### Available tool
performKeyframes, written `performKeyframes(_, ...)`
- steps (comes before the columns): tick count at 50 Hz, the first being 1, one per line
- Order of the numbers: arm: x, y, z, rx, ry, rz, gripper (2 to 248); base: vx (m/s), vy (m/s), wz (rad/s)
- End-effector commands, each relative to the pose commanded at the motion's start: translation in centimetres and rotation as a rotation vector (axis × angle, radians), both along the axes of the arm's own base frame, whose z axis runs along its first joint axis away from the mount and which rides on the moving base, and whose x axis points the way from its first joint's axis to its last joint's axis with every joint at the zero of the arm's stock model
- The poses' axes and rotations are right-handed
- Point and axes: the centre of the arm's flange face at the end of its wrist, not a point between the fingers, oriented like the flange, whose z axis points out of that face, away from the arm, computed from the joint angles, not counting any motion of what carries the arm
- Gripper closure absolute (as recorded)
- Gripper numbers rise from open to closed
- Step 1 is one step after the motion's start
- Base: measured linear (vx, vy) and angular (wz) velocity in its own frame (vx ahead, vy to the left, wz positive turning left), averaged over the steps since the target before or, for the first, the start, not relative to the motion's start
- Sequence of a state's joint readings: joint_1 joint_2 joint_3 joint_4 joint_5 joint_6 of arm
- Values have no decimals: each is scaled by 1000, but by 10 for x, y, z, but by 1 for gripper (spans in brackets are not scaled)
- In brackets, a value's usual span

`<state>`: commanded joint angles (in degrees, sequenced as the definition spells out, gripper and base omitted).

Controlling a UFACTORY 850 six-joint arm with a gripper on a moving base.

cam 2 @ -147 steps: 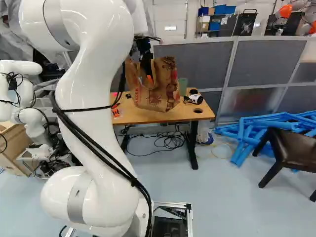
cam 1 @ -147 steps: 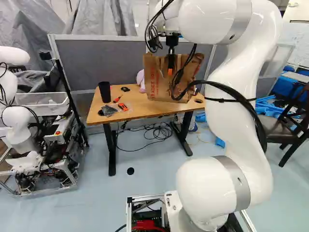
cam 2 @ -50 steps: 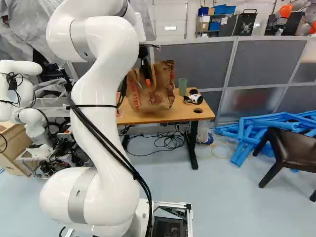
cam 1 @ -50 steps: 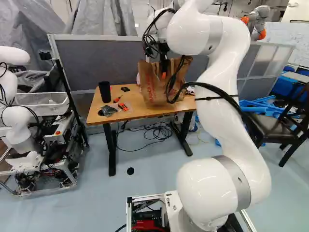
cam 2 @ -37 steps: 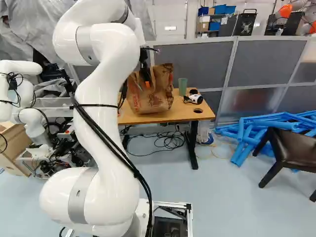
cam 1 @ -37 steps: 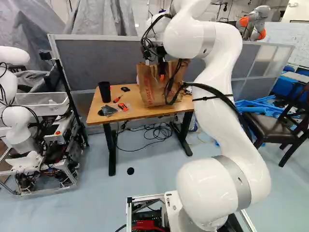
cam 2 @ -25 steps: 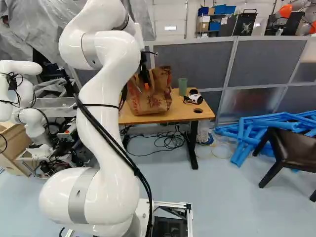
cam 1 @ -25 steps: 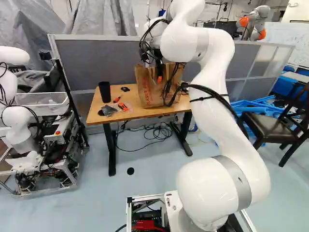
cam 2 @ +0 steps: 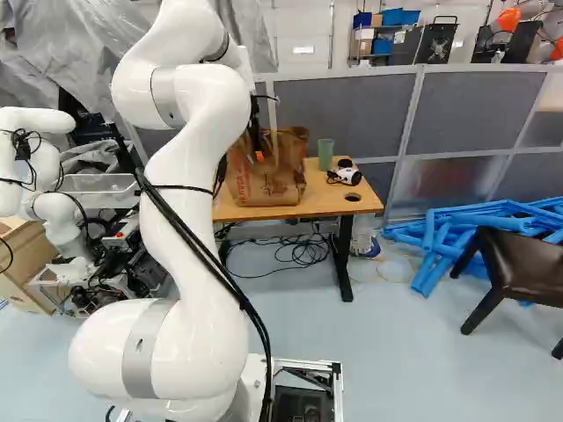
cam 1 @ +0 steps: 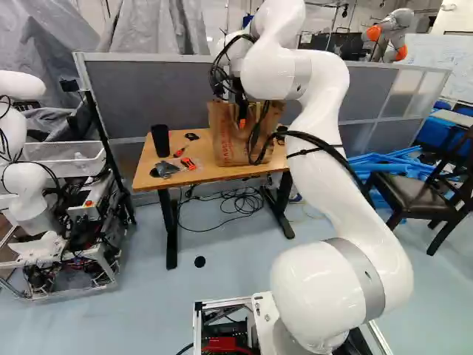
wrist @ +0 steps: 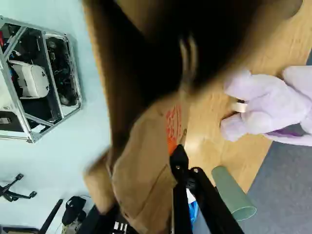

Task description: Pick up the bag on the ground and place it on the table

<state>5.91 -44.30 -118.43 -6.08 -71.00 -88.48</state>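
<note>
One brown paper bag (cam 2: 266,185) is now seen upright on the table (cam 2: 321,202), its underside apparently borne by the wooden top, between the black cup (cam 1: 160,140) and the green cup (cam 2: 325,156) as seen across the two base views. The lifting and the carrying are done; the lowering is judged all but finished, and what is left is for the bag to be let go and the arm (cam 1: 318,133) to be drawn clear. The gripper (cam 1: 242,118) is held down at the bag's mouth, but whether it is clamped or released cannot be told, as it is partly hidden by paper in the wrist view. Compared with the earliest frame, in which the bag was hung over the table and tilted, it has been brought down and set straight, and the arm has been shifted with it; the base has not been moved.
</note>
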Motion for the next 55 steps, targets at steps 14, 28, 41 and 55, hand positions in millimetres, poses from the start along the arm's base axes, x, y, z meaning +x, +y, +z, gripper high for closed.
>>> performKeyframes(14,-2,0,7,1,-10,0,100,0,0,0)
performKeyframes(28,-9,-1,28,4,-39,0,3,0,0,0)
performKeyframes(41,-16,-2,48,7,-67,0,3,0,0,0)
performKeyframes(55,-27,-2,70,10,-92,1,3,0,0,0)
